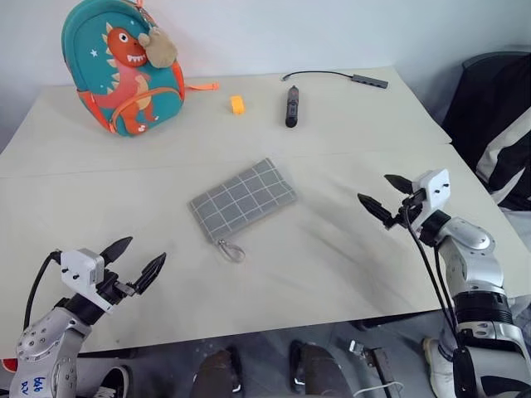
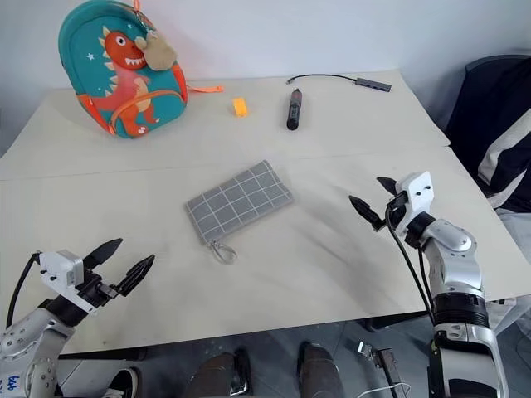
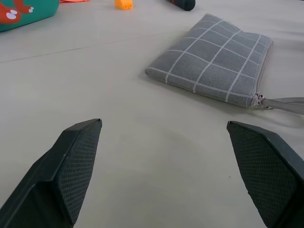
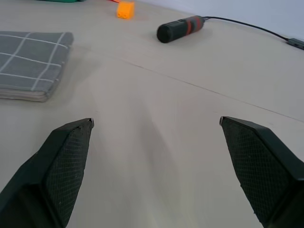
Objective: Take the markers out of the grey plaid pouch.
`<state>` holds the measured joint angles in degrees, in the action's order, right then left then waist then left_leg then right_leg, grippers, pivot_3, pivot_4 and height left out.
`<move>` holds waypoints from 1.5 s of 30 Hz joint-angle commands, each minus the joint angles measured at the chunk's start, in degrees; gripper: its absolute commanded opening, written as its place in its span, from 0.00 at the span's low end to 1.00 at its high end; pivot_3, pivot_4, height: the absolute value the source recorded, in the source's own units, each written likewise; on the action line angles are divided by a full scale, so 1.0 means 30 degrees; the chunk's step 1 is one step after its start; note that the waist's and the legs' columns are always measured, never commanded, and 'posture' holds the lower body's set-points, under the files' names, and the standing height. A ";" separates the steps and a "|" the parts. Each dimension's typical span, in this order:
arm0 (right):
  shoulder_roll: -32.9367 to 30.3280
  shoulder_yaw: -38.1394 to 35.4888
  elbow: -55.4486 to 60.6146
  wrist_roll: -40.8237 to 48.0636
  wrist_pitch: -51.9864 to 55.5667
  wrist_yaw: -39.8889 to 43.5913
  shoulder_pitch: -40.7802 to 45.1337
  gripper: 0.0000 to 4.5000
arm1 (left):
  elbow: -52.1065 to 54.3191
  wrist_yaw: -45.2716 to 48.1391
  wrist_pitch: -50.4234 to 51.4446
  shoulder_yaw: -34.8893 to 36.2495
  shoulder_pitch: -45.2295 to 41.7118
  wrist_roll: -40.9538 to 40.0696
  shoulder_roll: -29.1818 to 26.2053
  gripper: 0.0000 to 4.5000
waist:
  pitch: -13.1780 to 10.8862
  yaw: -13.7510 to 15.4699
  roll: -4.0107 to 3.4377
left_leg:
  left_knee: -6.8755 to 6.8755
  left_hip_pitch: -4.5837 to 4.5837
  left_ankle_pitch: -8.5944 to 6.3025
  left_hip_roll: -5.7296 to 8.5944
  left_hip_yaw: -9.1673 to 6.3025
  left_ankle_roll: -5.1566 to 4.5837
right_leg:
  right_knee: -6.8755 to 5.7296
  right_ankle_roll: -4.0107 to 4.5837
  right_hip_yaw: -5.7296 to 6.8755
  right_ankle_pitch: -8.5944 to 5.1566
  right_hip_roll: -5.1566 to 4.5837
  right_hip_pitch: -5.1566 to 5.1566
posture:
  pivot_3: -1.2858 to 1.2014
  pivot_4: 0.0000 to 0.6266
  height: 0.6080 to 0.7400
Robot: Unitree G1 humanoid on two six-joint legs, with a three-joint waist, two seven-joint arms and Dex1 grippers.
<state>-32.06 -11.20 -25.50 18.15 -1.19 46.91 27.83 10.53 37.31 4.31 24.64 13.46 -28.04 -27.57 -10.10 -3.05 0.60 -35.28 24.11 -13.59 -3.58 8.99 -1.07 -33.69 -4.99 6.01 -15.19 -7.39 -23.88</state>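
left gripper wide open, empty, right gripper likewise

Grey plaid pouch (flat) between pincers

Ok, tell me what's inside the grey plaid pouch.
Nothing can be seen inside. The grey plaid pouch lies flat and closed on the table, loop pull toward the robot, so its fabric hides any contents.

The pouch lies mid-table; behind it, the backpack stands far left, the block and stick-shaped device to its right.
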 commanded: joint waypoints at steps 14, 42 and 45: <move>0.0278 0.0131 0.1056 -0.0013 -0.0181 -0.0084 0.0135 0.99 | 0.0320 0.1318 -0.1433 0.1217 0.0249 -0.0378 -0.0638 1.00 | 0.0000 0.0020 0.0000 | 0.0001 0.0004 -0.0002 0.0001 0.0002 0.0001 | 0.0013 0.0026 -0.0002 -0.0014 -0.0007 0.0000 | 0.52 0.24 1.00; 0.7586 0.4544 0.1158 -0.3836 -0.1166 -0.5500 0.2976 0.01 | -0.6039 0.1846 -0.9879 -0.2669 -0.5068 0.6400 -0.2545 1.00 | 0.0019 -0.0062 0.0026 | 0.0029 0.0028 0.0005 -0.0008 0.0085 0.0029 | -0.0090 0.0028 -0.0038 0.0002 -0.0003 -0.0118 | 0.52 0.24 1.00; 0.8125 0.5336 -0.0069 -0.4977 -0.2204 -0.6134 0.3285 0.01 | -0.6741 0.1760 -1.1337 -0.3359 -0.5532 0.7626 -0.2975 1.00 | 0.0024 -0.0056 0.0035 | 0.0029 0.0028 0.0006 -0.0003 0.0136 0.0028 | -0.0101 0.0026 -0.0031 0.0004 -0.0012 -0.0127 | 0.52 0.24 1.00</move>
<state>-7.63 4.79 -25.32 4.80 -5.23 30.13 36.65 -9.26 43.22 -26.68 15.01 -3.01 -6.98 -35.48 -10.03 -3.22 0.71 -35.20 24.19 -13.57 -3.57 9.47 -1.00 -34.01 -4.91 5.93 -15.18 -7.44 -24.27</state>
